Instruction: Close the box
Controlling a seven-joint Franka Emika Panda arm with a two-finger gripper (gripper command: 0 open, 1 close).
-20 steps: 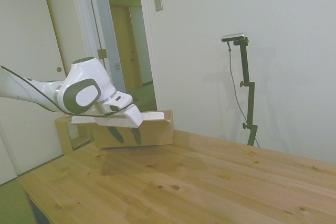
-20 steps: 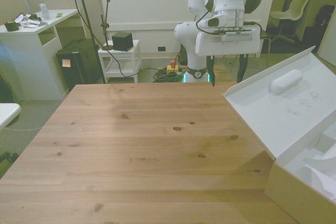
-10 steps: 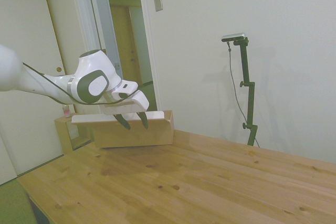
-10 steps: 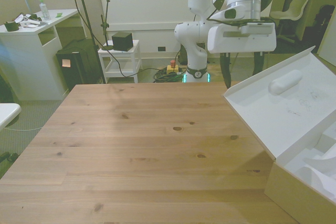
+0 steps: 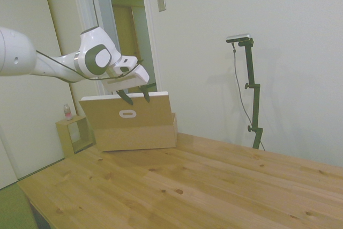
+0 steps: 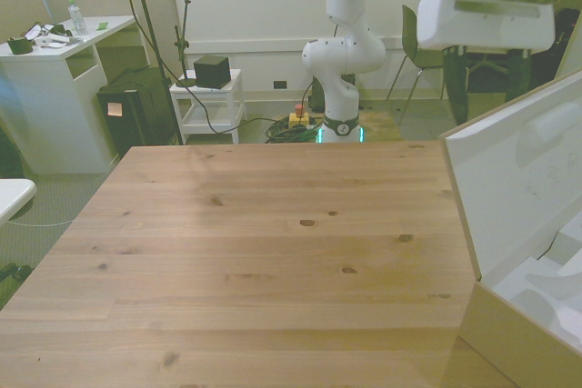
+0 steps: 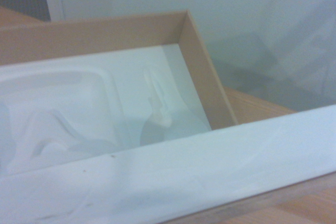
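Now, gripper (image 5: 136,96): fingers spread apart, clamped on nothing, their tips at the top edge of the raised lid; whether they touch it, I cannot tell.
Lid (image 5: 127,113): stands nearly upright on the box, brown outer face toward the side camera, a printed white oval ring at its middle; in the front view its white inner face (image 6: 518,170) leans back, away from the open box.
Box (image 5: 140,137): long, low, brown cardboard, on the worktop (image 5: 214,186) at the corner nearest the doorway; the wrist view shows a white moulded insert (image 7: 79,119) inside its brown wall (image 7: 202,72).
Beside the box: a small wooden cube shelf (image 5: 72,135) just behind it, a small bottle (image 5: 67,112) on top.
Handling, as a judgement: cardboard lid is likely light and fairly stiff, hinged along one long side, and may flex if pressed hard at one corner.
Where to take it: the free top edge near its middle, pushed over and down rather than pinched.
Risk: the empty-looking box could slide on the smooth wood.
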